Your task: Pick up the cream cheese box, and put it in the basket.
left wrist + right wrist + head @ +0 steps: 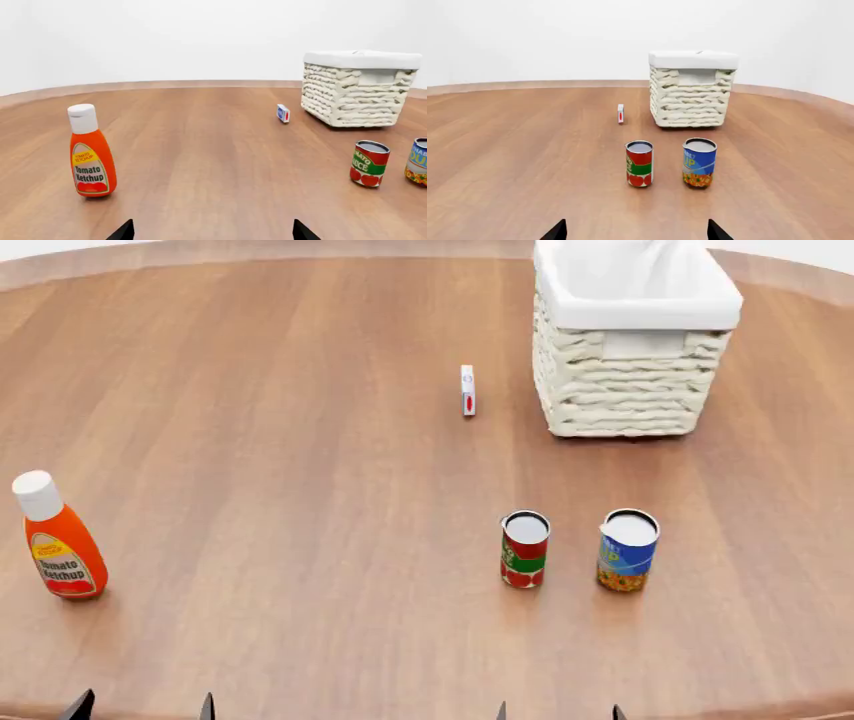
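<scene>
The cream cheese box is a thin white box with a red mark, standing on its edge on the table just left of the basket. It also shows in the left wrist view and the right wrist view. The basket is tall, cream wicker with a white liner. My left gripper is open and empty at the near table edge, far from the box. My right gripper is open and empty near the front edge, in front of the two cans.
A tomato ketchup bottle stands at the near left. A red and green tomato can and a blue can stand side by side between my right gripper and the basket. The round wooden table fills the view.
</scene>
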Tool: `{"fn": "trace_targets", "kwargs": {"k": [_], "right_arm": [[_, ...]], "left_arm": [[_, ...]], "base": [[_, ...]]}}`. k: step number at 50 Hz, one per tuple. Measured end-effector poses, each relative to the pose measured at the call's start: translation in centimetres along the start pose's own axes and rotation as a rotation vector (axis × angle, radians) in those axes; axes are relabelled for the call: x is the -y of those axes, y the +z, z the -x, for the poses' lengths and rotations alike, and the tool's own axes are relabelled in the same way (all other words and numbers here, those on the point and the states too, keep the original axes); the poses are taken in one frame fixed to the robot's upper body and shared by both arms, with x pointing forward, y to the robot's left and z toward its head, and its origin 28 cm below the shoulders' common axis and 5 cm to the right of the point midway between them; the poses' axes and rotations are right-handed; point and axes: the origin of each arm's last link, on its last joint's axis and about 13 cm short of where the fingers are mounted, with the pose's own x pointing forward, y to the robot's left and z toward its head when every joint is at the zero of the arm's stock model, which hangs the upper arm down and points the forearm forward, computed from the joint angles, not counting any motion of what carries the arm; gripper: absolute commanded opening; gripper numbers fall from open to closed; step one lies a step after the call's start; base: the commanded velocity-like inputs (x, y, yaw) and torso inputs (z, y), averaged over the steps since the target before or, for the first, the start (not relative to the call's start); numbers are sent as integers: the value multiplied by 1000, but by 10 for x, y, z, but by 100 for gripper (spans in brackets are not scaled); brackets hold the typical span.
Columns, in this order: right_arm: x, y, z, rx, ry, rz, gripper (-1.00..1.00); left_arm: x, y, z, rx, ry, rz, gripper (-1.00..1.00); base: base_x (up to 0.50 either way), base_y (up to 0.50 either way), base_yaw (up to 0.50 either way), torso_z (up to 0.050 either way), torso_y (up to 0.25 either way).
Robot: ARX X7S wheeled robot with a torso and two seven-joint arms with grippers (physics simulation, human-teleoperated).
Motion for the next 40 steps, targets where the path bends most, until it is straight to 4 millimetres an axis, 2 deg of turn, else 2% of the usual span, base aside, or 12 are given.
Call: {"fn": "trace_targets", "kwargs": {"k": [20, 40], "right_arm": [[-1, 0, 1, 8, 40, -27, 100], [-2, -2, 1, 10, 48, -22, 100]], "left_arm": [[0, 0, -1, -1, -1, 0, 100], [0, -1, -1, 0, -3, 0, 100]], "base": [[4, -14, 0, 0, 0], [289, -152, 0, 0, 0]]}}
